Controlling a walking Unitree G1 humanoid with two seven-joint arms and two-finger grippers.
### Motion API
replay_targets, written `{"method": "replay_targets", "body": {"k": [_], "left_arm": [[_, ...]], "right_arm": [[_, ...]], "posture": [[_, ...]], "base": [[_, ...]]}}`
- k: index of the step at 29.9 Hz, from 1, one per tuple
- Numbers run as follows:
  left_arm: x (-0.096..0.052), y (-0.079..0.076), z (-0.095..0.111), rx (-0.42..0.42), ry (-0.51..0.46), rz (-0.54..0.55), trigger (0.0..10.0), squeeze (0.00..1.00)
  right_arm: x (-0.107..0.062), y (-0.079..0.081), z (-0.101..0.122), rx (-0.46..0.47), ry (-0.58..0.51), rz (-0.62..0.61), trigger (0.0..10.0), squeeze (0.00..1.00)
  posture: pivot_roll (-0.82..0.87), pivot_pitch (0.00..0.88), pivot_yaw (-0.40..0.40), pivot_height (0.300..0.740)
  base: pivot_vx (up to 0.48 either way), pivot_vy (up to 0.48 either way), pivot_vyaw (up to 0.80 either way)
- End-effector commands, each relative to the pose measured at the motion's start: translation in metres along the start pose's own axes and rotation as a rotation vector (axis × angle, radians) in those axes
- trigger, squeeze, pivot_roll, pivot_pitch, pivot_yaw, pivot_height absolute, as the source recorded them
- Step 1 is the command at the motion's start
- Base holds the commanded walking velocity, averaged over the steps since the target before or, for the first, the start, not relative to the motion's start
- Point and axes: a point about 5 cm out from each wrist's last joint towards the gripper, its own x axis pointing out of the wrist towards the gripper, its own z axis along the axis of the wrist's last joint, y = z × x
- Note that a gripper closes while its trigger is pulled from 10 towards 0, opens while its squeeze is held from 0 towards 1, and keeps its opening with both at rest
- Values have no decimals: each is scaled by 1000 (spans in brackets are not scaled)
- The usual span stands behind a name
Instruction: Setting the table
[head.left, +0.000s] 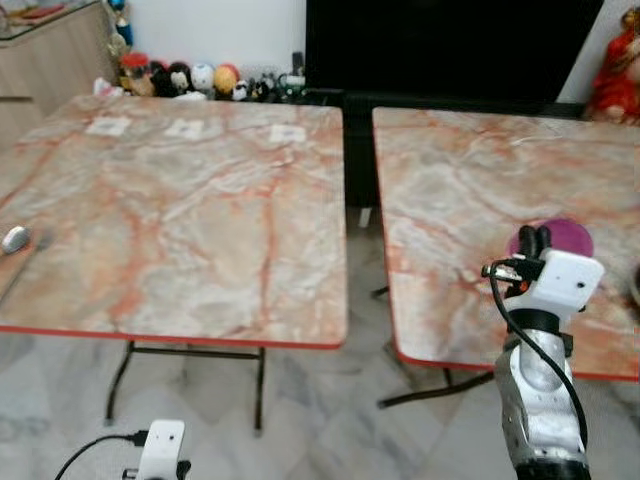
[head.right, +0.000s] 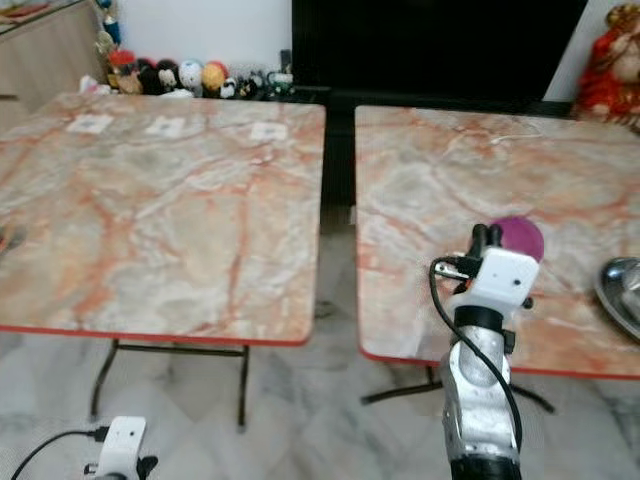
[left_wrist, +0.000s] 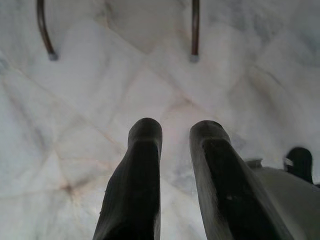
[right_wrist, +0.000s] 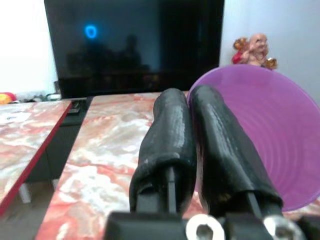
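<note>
Nearest us, our left gripper (left_wrist: 172, 165) hangs low over the pale floor in front of the left table (head.left: 180, 220), its fingers a little parted and holding nothing, so it is well away from any work. Our right gripper (right_wrist: 192, 145) is raised over the near edge of the right table (head.left: 480, 200), and its two fingers are pressed together on the near rim of the purple bowl (right_wrist: 260, 135). The bowl lies just beyond the fingertips, tipped with its open side facing back toward the wrist, so the right arm is plainly the one to set it down. We judge the bowl to be above the right table, but whether it touches the top we cannot tell, since the wrist housing hides its underside. On the right table, right of the bowl, a metal dish (head.right: 622, 290) is cut off by the frame edge. Far across the left table lie three small white squares (head.left: 187, 128), too blurred to identify.
</note>
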Motion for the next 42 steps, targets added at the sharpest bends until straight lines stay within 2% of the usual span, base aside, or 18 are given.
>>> {"method": "replay_targets", "body": {"k": [1, 8, 19, 26, 37, 42], "left_arm": [[1, -1, 1, 7, 2, -2, 10000, 0], [1, 2, 2, 19, 8, 5, 10000, 0], [0, 3, 0, 27, 14, 2, 10000, 0], [0, 4, 1, 30, 3, -6, 10000, 0], [0, 1, 2, 43, 3, -18, 10000, 0], [0, 0, 1, 37, 3, -17, 10000, 0]], "right_arm": [[4, 0, 4, -4, -18, 4, 10000, 0], [5, 6, 4, 18, -25, -4, 10000, 0], [7, -2, 3, 19, -27, -32, 10000, 0], [4, 5, 0, 29, -18, -31, 10000, 0], [6, -3, 0, 13, -21, -46, 10000, 0], [6, 3, -1, 17, -17, -26, 10000, 0]], "posture": [[65, 6, -19, 740], [62, 8, -2, 740], [64, 0, 10, 740], [56, 0, 27, 740], [57, 0, 18, 740], [60, 0, 12, 740]], "base": [[0, -401, 0], [0, -247, 0], [0, 0, 0], [0, 0, 0], [0, -24, 0], [0, -327, 0]]}}
